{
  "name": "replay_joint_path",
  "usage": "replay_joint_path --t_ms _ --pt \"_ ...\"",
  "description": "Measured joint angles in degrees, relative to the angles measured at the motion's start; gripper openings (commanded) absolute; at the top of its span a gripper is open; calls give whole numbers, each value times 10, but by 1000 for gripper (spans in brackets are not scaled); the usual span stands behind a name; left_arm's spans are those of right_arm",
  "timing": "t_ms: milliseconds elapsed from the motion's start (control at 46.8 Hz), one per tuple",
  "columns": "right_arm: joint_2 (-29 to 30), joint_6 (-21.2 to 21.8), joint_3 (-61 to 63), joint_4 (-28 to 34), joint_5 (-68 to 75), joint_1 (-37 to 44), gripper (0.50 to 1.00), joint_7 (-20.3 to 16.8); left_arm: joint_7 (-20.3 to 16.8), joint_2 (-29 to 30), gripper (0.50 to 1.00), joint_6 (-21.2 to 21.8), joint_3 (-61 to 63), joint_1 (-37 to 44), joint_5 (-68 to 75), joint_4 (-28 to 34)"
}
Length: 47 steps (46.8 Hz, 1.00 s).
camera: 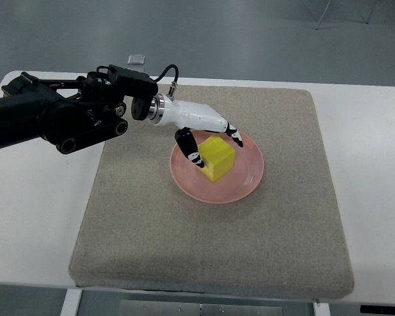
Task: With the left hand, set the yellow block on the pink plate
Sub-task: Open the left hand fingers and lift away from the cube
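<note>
The yellow block (215, 161) rests on the pink plate (245, 181), about at the plate's middle. My left hand (217, 150), white with black fingertips, reaches in from the left over the plate's back rim. Its thumb (192, 153) is by the block's left side and its fingers (234, 134) lie at the block's far right corner, so the hand is open around the block. The right arm is out of view.
The plate lies on a grey-beige mat (204, 250) that covers most of the white table (372, 171). My black left forearm (59, 115) spans the table's back left. A small grey object (136, 59) lies on the floor behind the table.
</note>
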Motion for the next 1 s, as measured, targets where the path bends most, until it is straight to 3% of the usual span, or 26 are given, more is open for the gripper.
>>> replay_joint_path --t_ms 299,619,812,940,1004 --pt "0 0 0 0 0 0 924 0 -7 41 881 1 -3 -8 0 14" --pt "0 0 0 0 0 0 924 0 -23 43 879 7 2 2 1 109" --pt "0 0 0 0 0 0 924 0 -23 31 881 13 0 25 -5 207" --pt "0 0 0 0 0 0 924 0 -23 26 889 51 -2 47 -20 247" --pt "0 0 0 0 0 0 924 0 -23 24 917 73 -1 58 -33 259"
